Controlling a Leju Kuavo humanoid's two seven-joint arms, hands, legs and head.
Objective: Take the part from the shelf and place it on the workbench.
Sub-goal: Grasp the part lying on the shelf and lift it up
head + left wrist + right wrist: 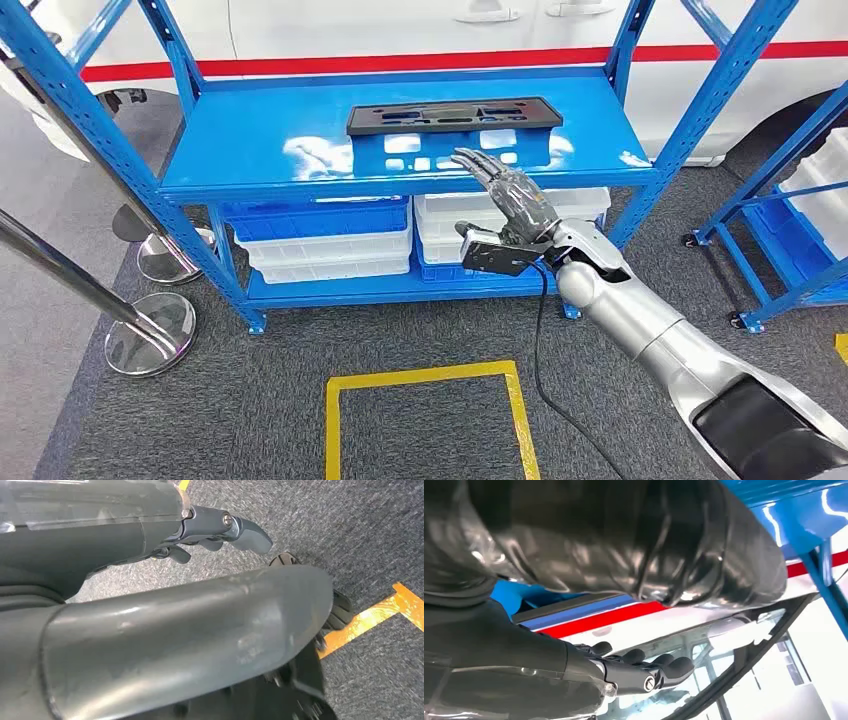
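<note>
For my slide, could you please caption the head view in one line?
The open right hand reaches toward the black part lying on the blue shelf.

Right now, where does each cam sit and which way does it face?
Head view: high on the body, looking forward and down at the blue shelf holding the black part; the right hand reaches toward it.
Left wrist view: behind the left hand, looking down at grey carpet.
Right wrist view: behind the right hand, facing the white vehicle over the shelf.
Shared: head and right wrist views both show the right hand and shelf.
</note>
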